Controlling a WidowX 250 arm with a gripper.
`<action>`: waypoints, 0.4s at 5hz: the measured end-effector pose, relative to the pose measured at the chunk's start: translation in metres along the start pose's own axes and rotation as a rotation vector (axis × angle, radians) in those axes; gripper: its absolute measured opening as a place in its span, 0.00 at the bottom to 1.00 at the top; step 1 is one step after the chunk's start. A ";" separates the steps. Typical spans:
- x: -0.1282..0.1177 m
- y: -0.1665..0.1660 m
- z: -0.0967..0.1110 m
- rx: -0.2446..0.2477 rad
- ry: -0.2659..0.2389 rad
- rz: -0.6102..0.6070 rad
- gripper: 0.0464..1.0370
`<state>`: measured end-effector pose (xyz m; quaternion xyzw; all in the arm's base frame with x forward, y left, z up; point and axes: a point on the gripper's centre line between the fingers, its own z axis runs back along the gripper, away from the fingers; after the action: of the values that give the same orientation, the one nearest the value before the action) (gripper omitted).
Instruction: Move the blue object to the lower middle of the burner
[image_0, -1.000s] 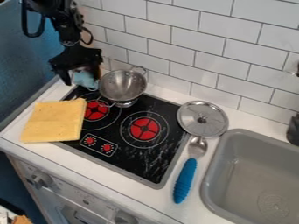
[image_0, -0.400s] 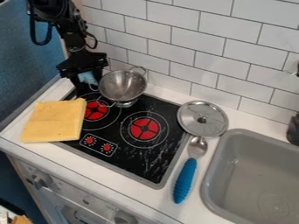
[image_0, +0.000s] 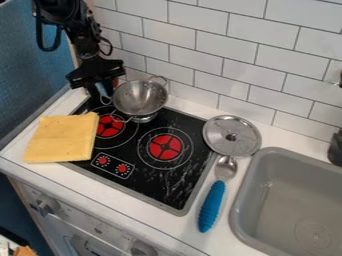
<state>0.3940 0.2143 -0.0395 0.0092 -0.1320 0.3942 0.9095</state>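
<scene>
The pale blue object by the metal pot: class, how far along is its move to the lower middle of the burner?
Done: the gripper is at the pale blue object, beside the metal pot. In hand: probably the grasp, though its firmness can't be told. Left: carrying it to the lower middle of the burner and releasing it.

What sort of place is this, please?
It looks like a toy or mock kitchen: a cooktop with red burners is set in a white counter, beside a grey sink, with a steel colander at the back.
</scene>
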 end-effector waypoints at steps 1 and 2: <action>-0.002 -0.001 0.002 -0.005 0.030 -0.004 0.28; 0.000 0.001 0.006 -0.029 0.060 0.016 0.28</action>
<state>0.3916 0.2146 -0.0339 -0.0169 -0.1104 0.3993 0.9100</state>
